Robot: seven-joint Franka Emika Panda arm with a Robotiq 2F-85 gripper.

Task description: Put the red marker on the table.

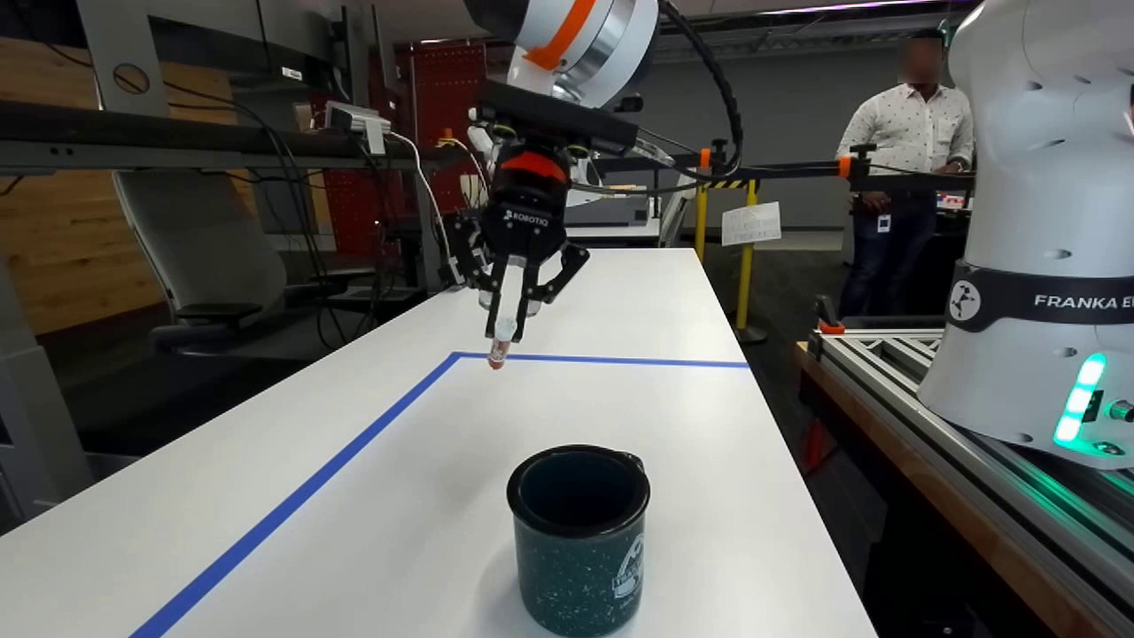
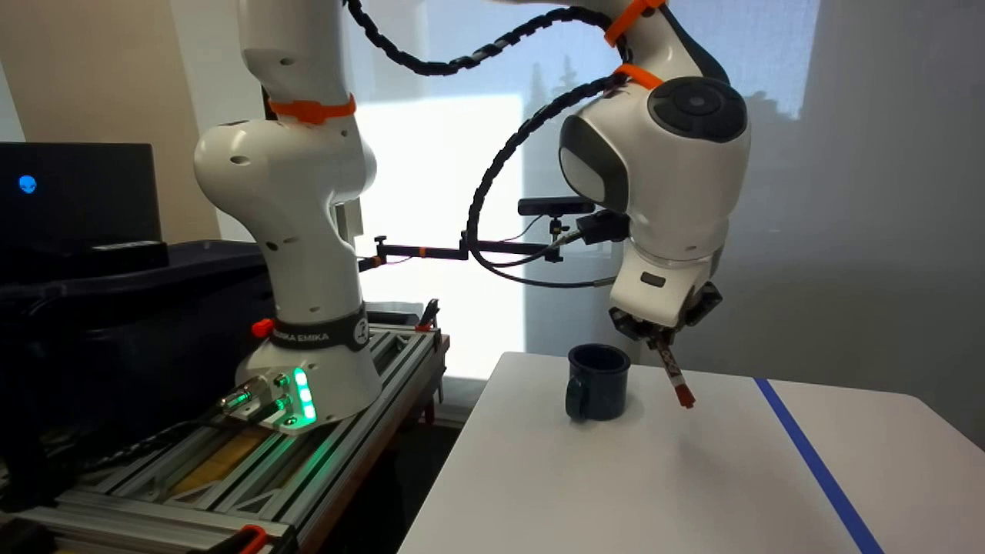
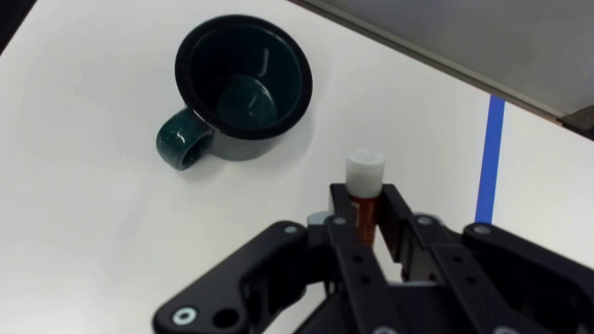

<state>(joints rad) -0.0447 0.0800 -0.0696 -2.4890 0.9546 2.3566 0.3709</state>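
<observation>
The red marker [image 1: 498, 356] is held by my gripper [image 1: 503, 335], tilted, with its reddish end pointing down in both exterior views. The marker [image 2: 677, 378] hangs above the white table [image 2: 585, 485], apart from its surface. My gripper [image 2: 662, 338] is shut on it. In the wrist view the marker [image 3: 365, 215] sits between the two black fingertips [image 3: 363, 199], its white end sticking out past them and part of its red body hidden by a finger. The table [image 1: 691, 425] lies below, with a blue tape line [image 1: 354, 447].
A dark teal cup [image 1: 580, 558] stands upright on the table beside the gripper; its handle shows in the wrist view [image 3: 183, 139]. The robot base [image 2: 308, 377] stands on a grey bench [image 2: 377, 462] next to the table. A person [image 1: 912, 151] stands in the background.
</observation>
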